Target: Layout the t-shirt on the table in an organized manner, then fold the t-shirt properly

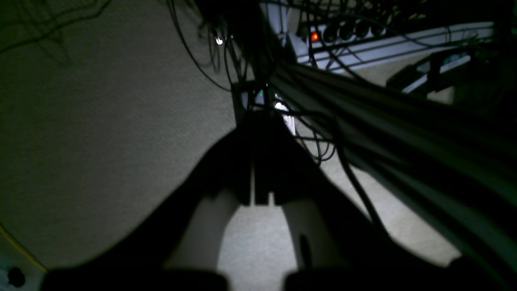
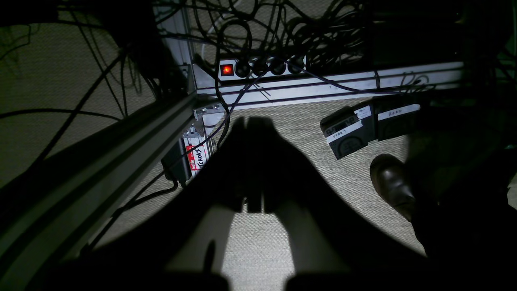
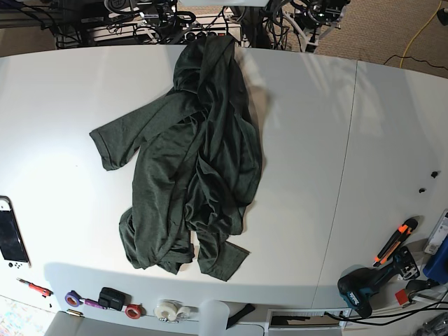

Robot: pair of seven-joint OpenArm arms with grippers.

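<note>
Two grippers — left gripper (image 1: 261,202) and right gripper (image 2: 254,208) — both closed, holding nothing, pointing down at carpet floor beside the table frame. One t-shirt (image 3: 192,154), crumpled, lying mid-table toward the far edge. One table (image 3: 315,140) — white.

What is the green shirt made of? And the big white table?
The t-shirt looks like soft knit cloth, matte and speckly green; it crumples into floppy folds. The table looks like smooth, hard, white board, maybe laminate, because light shines faintly off it. I can't tell for sure.
</note>
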